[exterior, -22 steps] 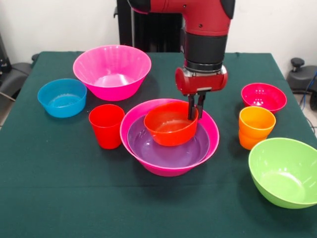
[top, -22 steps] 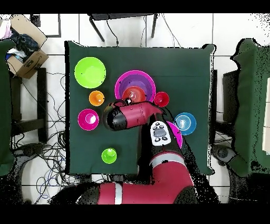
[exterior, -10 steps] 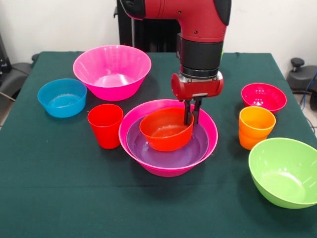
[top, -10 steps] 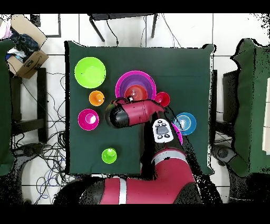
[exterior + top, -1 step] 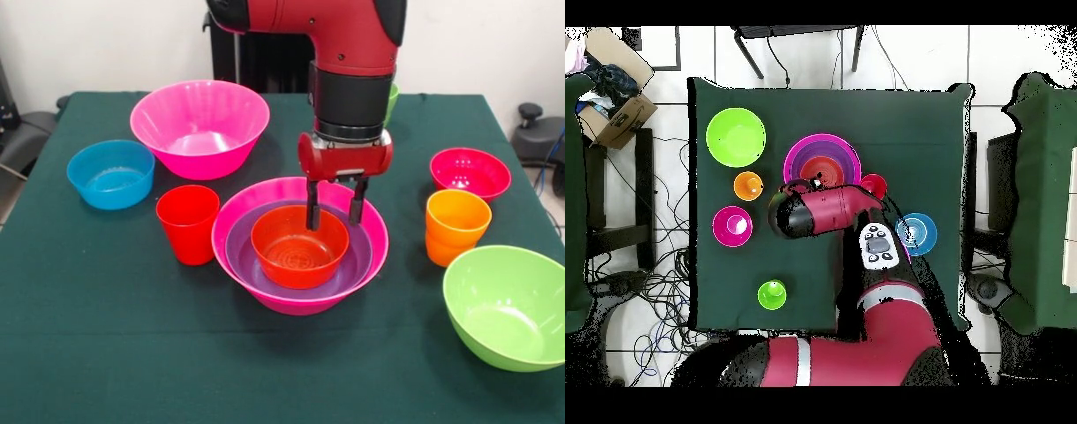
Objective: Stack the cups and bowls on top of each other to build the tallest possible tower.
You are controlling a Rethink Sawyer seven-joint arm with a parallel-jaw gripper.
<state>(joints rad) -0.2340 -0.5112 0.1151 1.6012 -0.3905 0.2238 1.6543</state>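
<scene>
The tower (image 5: 300, 246) stands mid-table: a hot-pink bowl (image 5: 265, 196) holds a purple bowl (image 5: 357, 252), and an orange-red bowl (image 5: 299, 247) sits level inside that. My gripper (image 5: 334, 210) is open just above the orange-red bowl's far rim, one finger over its inside and the other outside it, holding nothing. Loose around it are the red cup (image 5: 188, 223), the orange cup (image 5: 456, 226) and the lime green cup (image 5: 391, 99), which is mostly hidden behind the arm. In the overhead view the arm covers part of the tower (image 5: 822, 158).
A second hot-pink bowl (image 5: 199, 126) and a blue bowl (image 5: 110, 172) stand at the left. A crimson bowl (image 5: 470, 172) and a lime green bowl (image 5: 508, 305) stand at the right. A cardboard box (image 5: 615, 105) sits off the table.
The gripper, shut on the orange-red bowl's rim before, has opened and let it go. The bowl, tilted earlier, now rests level in the purple bowl.
</scene>
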